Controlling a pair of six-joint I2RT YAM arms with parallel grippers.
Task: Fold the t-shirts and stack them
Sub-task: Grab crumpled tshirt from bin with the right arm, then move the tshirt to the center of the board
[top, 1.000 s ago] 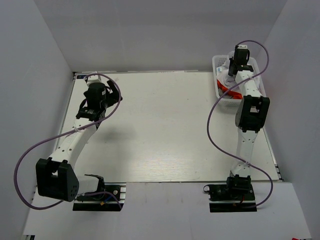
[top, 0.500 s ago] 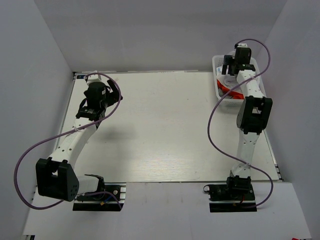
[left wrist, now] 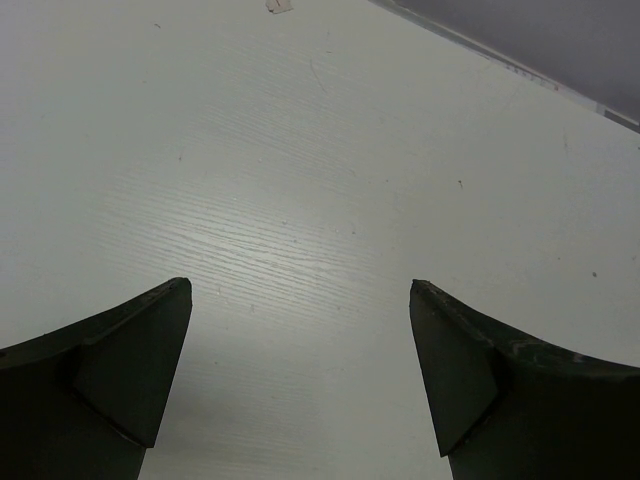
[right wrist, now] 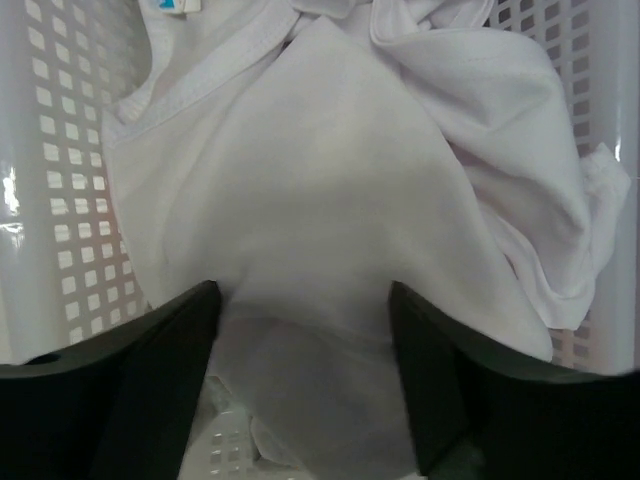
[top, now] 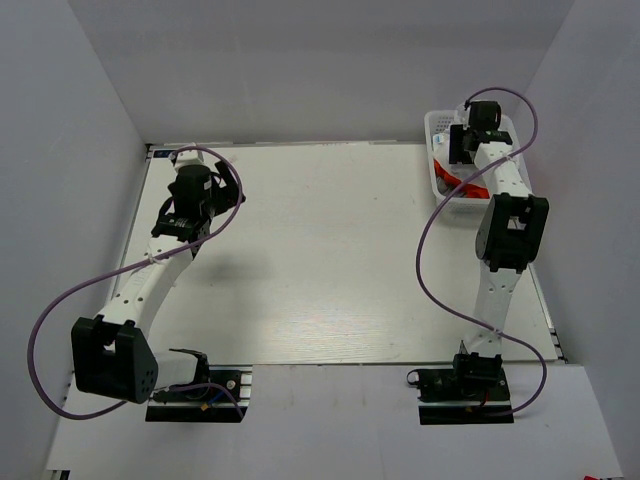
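White shirt (right wrist: 330, 190) lies crumpled in the basket (right wrist: 60, 200), which sits at the far right corner of the worktop (top: 330, 250). The ribbed neckline runs across the upper left of the right wrist view. A small blue label (right wrist: 176, 5) shows at the top edge. More white cloth is bunched in folds on the right, against the lattice wall.

Right arm is stretched out over the basket, with the right claw (right wrist: 302, 292) pointing down into it. Its two fingers (right wrist: 130, 400) stand apart, and a smooth rise of white cloth fills the gap between them. Both inner faces look to be touching the cloth. They do not pinch it yet, only straddle it.

Orange shirt (top: 468, 186) shows only in the top view, as a narrow strip at the near edge of the basket. It lies just beside the right arm's forearm link. Most of it is hidden by the arm and the white cloth.

Left arm is bent over the left part of the worktop, well apart from the basket. Left claw (left wrist: 300, 285) is released, fingers wide apart. Only pale wood-grain surface shows between them. The claw hangs above the worktop, not touching any cloth.

Purple cables (top: 45, 330) loop off both arms.
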